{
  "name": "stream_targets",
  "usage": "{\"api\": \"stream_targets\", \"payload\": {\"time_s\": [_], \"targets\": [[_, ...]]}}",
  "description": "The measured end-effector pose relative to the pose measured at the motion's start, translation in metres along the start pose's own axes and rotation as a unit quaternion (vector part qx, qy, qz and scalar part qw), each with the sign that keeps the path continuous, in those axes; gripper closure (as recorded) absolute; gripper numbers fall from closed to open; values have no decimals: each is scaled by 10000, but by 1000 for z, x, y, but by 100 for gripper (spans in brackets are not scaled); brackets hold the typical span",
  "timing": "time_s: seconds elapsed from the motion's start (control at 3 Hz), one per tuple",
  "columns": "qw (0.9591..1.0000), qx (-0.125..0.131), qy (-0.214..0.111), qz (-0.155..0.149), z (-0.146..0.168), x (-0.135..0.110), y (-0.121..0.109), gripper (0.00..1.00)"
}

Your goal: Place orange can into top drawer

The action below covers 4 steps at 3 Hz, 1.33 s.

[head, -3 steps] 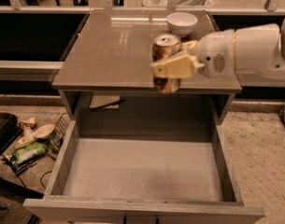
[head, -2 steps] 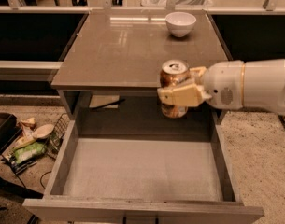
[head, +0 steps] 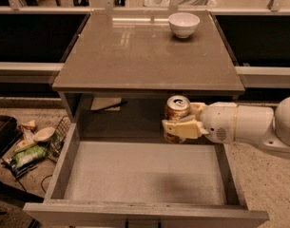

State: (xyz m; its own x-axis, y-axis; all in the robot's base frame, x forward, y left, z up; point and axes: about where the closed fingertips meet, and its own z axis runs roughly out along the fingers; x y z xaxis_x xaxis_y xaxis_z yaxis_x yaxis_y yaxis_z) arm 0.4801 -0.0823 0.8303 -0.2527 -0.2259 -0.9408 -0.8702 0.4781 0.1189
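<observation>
Nearest, entry one: top drawer, pulled out, its front panel forward of and well below the jaws, its pale bottom lying beneath them.

Entry two: floor clutter, far to the left of the jaws and lower.

Entry three: gripper, on a white arm reaching in from the right. The jaws pinched the orange can by its sides, upright, silver top uppermost.

Change noted: within the last second the can had left its place above the tabletop, passed the front edge and come down. It hung under that edge, over the drawer's rear part, seemingly clear of the bottom.

Judgement: carry nearly complete; lowering and release remained.

Entry four: white bowl, well behind and above the jaws, unmoved.
</observation>
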Motion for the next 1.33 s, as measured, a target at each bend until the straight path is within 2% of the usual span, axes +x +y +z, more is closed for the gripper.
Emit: {"api": "stream_targets", "payload": {"time_s": [0.33, 0.67, 1.0, 1.33], "targets": [[10000, -38, -33, 42, 2, 6, -2, 100], [9999, -155, 67, 19, 17, 18, 9, 100], [9993, -332, 133, -51, 54, 46, 32, 100], [9996, -223, 188, -65, 96, 70, 45, 100]]}}
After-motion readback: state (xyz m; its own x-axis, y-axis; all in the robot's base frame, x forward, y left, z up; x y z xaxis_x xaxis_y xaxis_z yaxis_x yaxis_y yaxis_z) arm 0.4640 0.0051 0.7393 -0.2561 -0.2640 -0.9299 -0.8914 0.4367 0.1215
